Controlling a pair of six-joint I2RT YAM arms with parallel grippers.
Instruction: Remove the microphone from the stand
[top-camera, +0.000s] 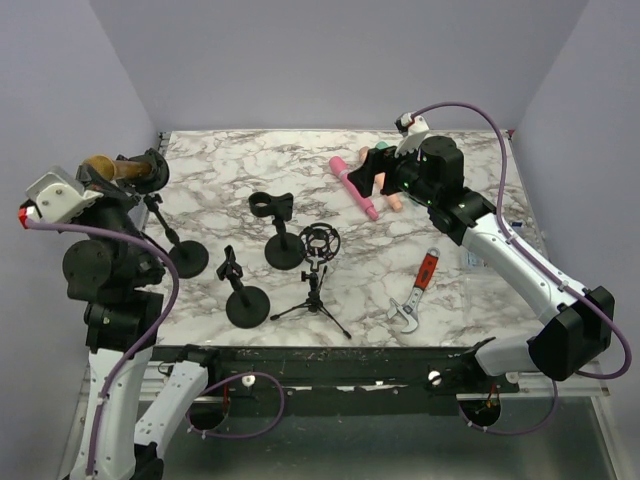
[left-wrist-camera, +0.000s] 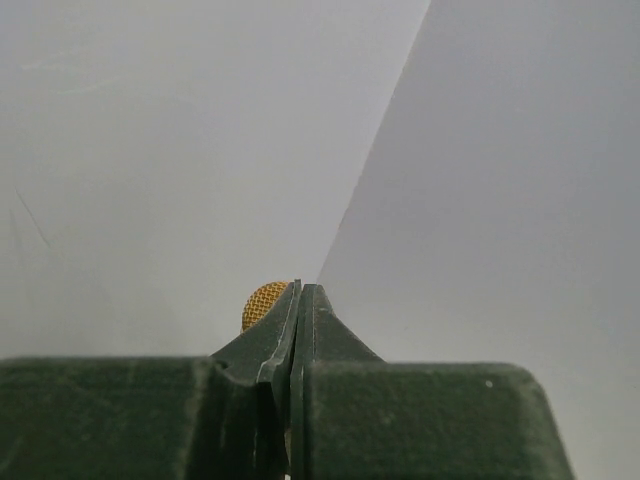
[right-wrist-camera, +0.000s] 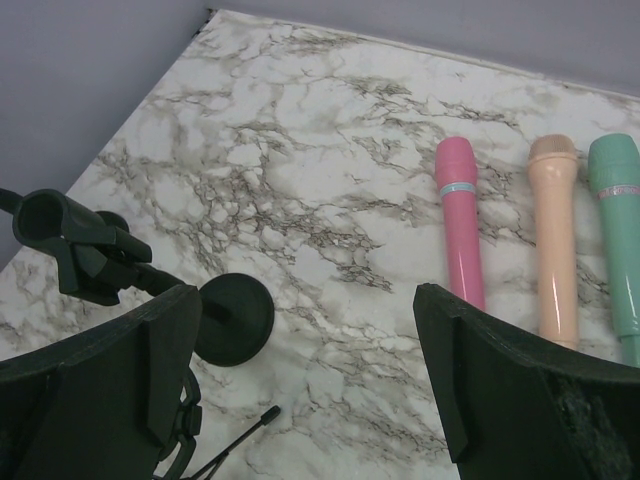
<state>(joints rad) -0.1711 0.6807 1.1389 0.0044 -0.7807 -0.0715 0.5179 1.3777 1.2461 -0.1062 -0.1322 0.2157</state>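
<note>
The tripod stand (top-camera: 318, 272) with its ring-shaped shock mount stands near the middle of the marble table (top-camera: 487, 146) and serves as the reference here. Well to its left, at the table's left edge, a round-based stand (top-camera: 187, 258) carries the gold-headed microphone (top-camera: 108, 167) in its clip, lying roughly level with the mesh head pointing away from the tripod.

The left gripper (left-wrist-camera: 299, 292) is there too. Its fingers are pressed together with only a thin seam between them and nothing clamped. In the left wrist view the mesh head peeks out just behind the tip of the left finger (left-wrist-camera: 262, 350).

Two empty clip stands sit just left of the tripod, one slightly farther back (top-camera: 283, 232) and one nearer (top-camera: 243, 293). Right of the tripod lies a red-handled adjustable wrench (top-camera: 415, 290).

Far back and to the tripod's right, the right gripper (right-wrist-camera: 302, 310) hangs with its jaws spread wide and empty, above a pink microphone (right-wrist-camera: 459, 220), a peach one (right-wrist-camera: 553, 230) and a teal one (right-wrist-camera: 615, 220) lying side by side.
</note>
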